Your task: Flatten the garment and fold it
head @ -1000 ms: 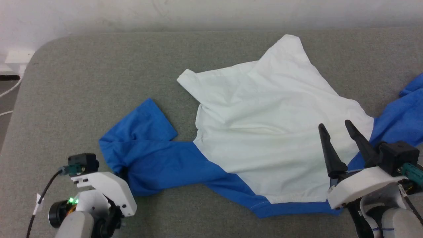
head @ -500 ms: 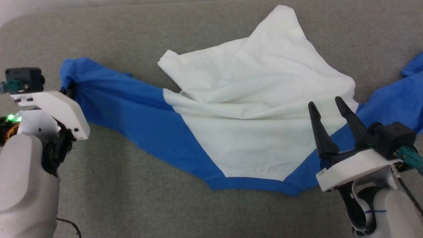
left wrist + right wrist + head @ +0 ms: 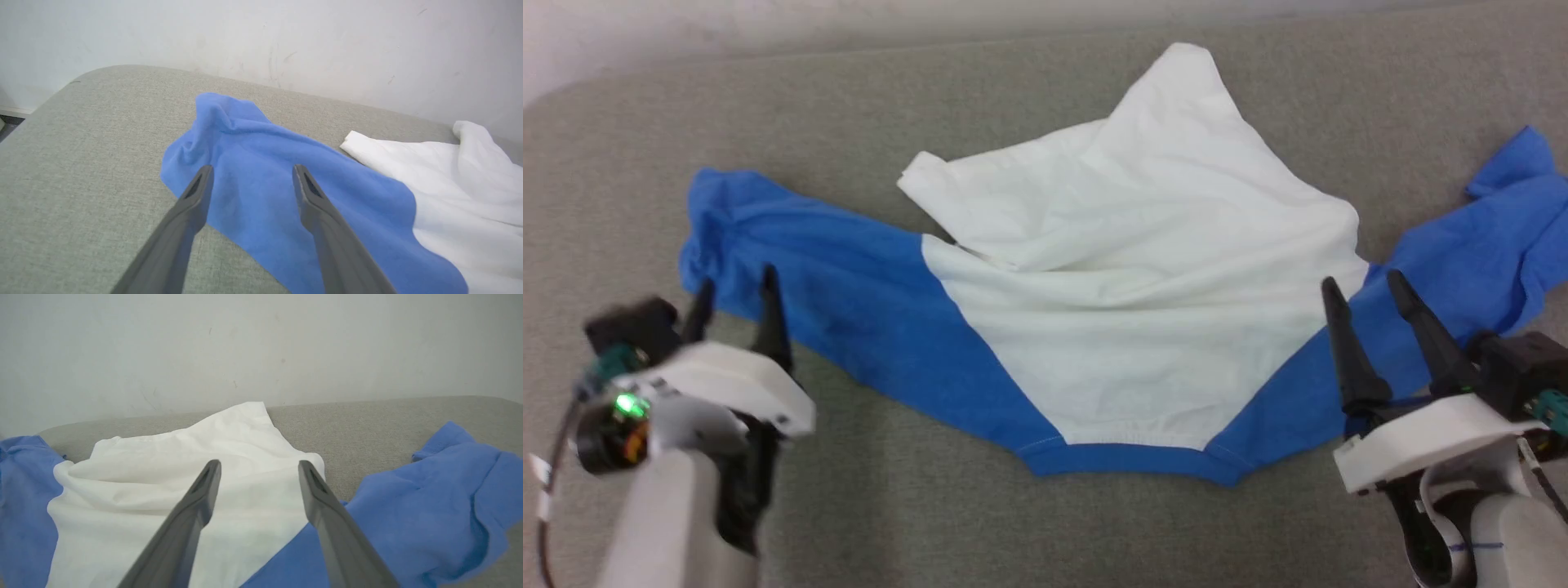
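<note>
The garment point(image 3: 1127, 327) lies spread on the grey surface, its white body crumpled in the middle, with blue collar trim along the near edge. One blue sleeve point(image 3: 800, 261) stretches out to the left, the other point(image 3: 1478, 245) to the right. My left gripper point(image 3: 734, 286) stands open just short of the left sleeve's cuff point(image 3: 229, 134), holding nothing. Open as well, my right gripper point(image 3: 1364, 282) hovers over the seam between white body point(image 3: 196, 490) and right sleeve point(image 3: 429, 490), fingers apart and empty.
The grey padded surface point(image 3: 931, 506) runs under everything, with a rounded corner at the far left point(image 3: 81, 81). A pale wall point(image 3: 261, 347) rises right behind its far edge. Bare grey fabric lies in front of the collar.
The left gripper let go of the left sleeve after pulling it out to the left, and drew back toward me, now open. The sleeve lies stretched flat. The head camera shifted; the right gripper barely moved.
</note>
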Controlling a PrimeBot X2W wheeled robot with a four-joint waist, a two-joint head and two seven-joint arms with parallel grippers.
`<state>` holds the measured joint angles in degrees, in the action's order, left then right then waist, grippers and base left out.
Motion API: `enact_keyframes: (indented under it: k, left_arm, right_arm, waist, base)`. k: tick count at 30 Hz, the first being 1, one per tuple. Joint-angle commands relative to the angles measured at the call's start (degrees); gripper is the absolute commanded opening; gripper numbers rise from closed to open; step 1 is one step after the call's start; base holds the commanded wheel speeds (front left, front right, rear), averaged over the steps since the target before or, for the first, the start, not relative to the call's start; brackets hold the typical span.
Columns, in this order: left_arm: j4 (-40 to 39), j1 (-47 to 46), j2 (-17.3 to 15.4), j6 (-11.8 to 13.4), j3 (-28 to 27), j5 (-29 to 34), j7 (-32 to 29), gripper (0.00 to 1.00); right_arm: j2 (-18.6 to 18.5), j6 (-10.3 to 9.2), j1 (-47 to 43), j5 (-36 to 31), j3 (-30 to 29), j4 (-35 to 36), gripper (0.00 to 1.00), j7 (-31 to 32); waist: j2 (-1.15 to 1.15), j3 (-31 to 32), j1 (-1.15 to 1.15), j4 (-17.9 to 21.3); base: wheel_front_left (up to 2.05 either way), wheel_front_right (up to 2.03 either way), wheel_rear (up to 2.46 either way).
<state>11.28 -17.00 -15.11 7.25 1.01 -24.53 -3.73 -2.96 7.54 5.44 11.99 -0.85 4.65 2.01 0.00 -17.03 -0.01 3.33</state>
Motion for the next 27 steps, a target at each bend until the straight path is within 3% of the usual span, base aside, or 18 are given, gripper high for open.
enact_keyframes:
  k: [1,6,12,22,27]
  left_arm:
    - [-1.0,1.6,0.8,0.5,0.3,0.1,0.5,1.0]
    - [-5.7,8.1,5.9,-0.3,3.3,-2.7,0.0,1.0]
    - [-3.2,10.1,9.3,-1.1,5.7,-6.0,-1.8,1.0]
    - [5.3,5.3,10.1,-1.7,7.7,-8.0,-5.2,1.0]
    - [9.0,3.5,9.2,-0.2,7.7,-7.6,-7.5,1.0]
  right_arm:
    - [0.1,-0.05,-0.6,-0.1,-0.3,0.4,1.0,0.1]
    - [0.1,-0.05,-2.4,-0.4,-1.0,2.1,1.0,1.5]
    - [0.1,-0.05,-3.2,0.5,-0.2,3.3,1.0,2.7]
    - [0.1,-0.05,-3.6,0.8,-0.2,4.3,1.0,3.2]
    - [0.1,-0.05,-3.2,1.3,0.1,4.1,1.0,2.8]
  waist:
    - [0.0,3.3,0.01,-3.1]
    - [0.0,6.1,0.01,-5.6]
    - [0.0,6.7,0.01,-6.0]
    - [0.0,4.4,0.01,-2.5]
    - [0.0,3.6,0.01,-0.6]
  base:
    - [0.0,0.0,0.0]
    - [0.0,0.0,0.0]
    - [0.0,0.0,0.0]
    - [0.0,0.0,0.0]
    - [0.0,0.0,0.0]
